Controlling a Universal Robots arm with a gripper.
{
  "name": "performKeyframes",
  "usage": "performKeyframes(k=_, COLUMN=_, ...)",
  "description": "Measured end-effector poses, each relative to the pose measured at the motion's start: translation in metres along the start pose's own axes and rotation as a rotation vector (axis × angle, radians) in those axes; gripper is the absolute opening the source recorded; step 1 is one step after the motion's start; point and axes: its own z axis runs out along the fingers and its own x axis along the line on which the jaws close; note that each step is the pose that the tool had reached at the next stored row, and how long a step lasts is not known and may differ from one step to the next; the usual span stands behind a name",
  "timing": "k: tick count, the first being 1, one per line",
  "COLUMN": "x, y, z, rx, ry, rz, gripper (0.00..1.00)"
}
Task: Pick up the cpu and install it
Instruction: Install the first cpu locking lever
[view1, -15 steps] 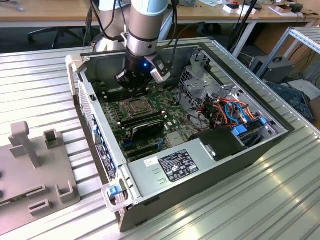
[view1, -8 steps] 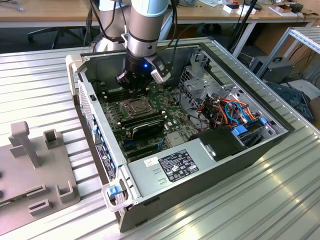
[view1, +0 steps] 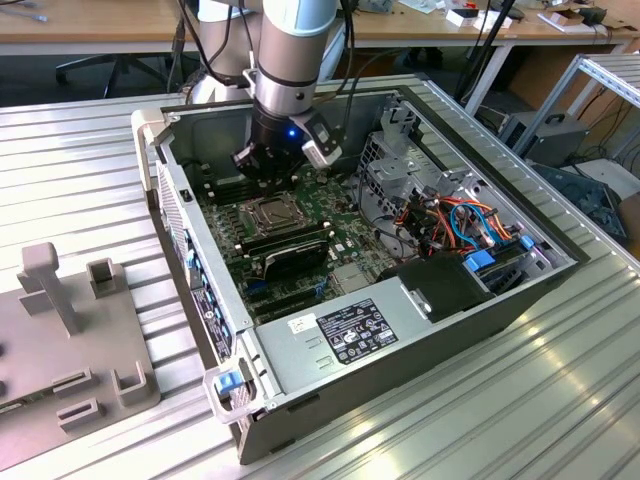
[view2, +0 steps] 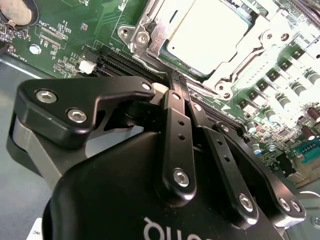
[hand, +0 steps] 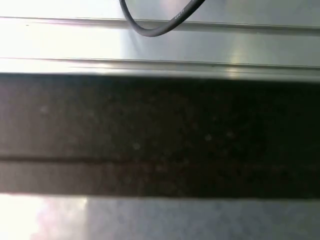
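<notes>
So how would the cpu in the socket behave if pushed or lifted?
The cpu looks a thin, stiff metal-topped plate, so it probably won't flex. Its smooth top glares in the second wrist view, so it may be slippery to grip. It lies flat within the retention frame, so a sideways push would likely be stopped rather than slide it.

The cpu (view2: 210, 35) has a pale, dull metal top, matt next to the shiny, polished metal of the retention frame (view2: 145, 35). The motherboard (view2: 75, 25) is glossy green laminate. The gripper (view2: 173, 85) looks like smooth black metal with a soft sheen, dotted with bright steel screws. The computer case (view1: 400, 370) is plain grey sheet metal, matt. The table (view1: 80, 170) is ribbed, silvery aluminium that glints under the lights, and the fixture (view1: 70, 330) on it looks like matt grey plastic.
</notes>
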Motion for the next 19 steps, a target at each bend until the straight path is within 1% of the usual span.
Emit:
performKeyframes(k=7, x=-0.0032, y=0.0001, z=0.0006, rx=0.0000, ry=-0.0003, rz=0.000, gripper=0.11)
performKeyframes(k=14, x=-0.0036, y=0.0004, z=0.0006, rx=0.0000, ry=-0.0003, rz=0.000, gripper=0.11)
performKeyframes(k=16, x=-0.0036, y=0.0005, z=-0.0004, rx=0.0000, ry=-0.0002, rz=0.000, gripper=0.11)
performKeyframes(k=19, x=-0.0036, y=0.0006, z=-0.0039, rx=-0.0001, ry=-0.0003, rz=0.000, gripper=0.11)
